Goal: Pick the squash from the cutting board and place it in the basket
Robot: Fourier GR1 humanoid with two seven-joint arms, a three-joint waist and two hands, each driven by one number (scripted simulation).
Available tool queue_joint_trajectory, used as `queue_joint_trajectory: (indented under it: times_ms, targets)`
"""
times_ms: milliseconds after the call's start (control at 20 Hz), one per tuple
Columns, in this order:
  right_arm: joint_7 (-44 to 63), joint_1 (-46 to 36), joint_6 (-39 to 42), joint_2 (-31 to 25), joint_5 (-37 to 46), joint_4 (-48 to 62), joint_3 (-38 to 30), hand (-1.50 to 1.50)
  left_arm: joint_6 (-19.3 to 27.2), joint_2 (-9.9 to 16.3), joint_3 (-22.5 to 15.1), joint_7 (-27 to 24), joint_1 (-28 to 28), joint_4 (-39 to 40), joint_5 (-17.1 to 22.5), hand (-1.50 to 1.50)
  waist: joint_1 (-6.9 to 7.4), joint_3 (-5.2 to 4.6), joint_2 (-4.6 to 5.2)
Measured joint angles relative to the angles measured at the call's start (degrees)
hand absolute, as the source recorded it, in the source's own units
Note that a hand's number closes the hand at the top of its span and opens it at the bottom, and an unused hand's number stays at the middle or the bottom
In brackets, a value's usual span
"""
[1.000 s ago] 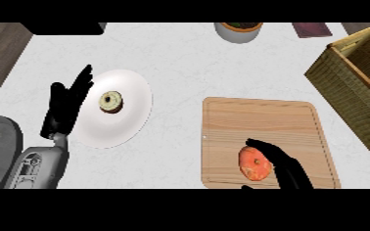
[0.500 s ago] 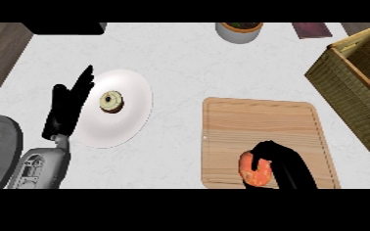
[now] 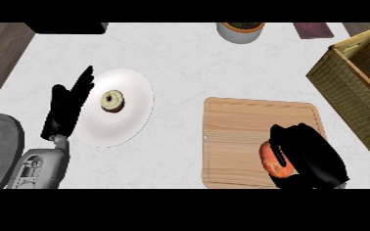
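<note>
An orange squash [image 3: 274, 161] is being lifted off the wooden cutting board [image 3: 245, 127], near its lower right corner. My right hand [image 3: 307, 152] is curled over the squash from the right and hides most of it. A woven basket [image 3: 349, 80] stands at the right edge, beyond the board. My left hand [image 3: 67, 105] rests open with fingers up at the left, beside a white plate.
A white plate [image 3: 127, 117] holding a small ring-shaped pastry [image 3: 112, 100] sits left of the board. A pot [image 3: 241, 31] stands at the back, a dark red item [image 3: 312, 30] right of it, and a dark object [image 3: 66, 27] at the back left.
My right hand has curled further around the squash and covers more of it. The left hand has not moved.
</note>
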Motion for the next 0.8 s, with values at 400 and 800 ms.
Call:
queue_joint_trajectory:
  times_ms: [400, 800]
  targets:
    - [5.1, -1.0, 11.1, 7.0, -13.3, -14.5, -6.3, 1.5, 0.9, -0.7, 0.0, 0.6, 0.8, -1.0, -0.8, 0.0, -0.78, 0.09, -0.13]
    - [19.5, -7.5, 17.4, 19.1, -30.7, -27.0, -16.9, 1.5, 0.4, 0.0, 0.7, 0.8, 0.3, -0.5, -0.5, 0.0, -1.31, 0.0, -0.25]
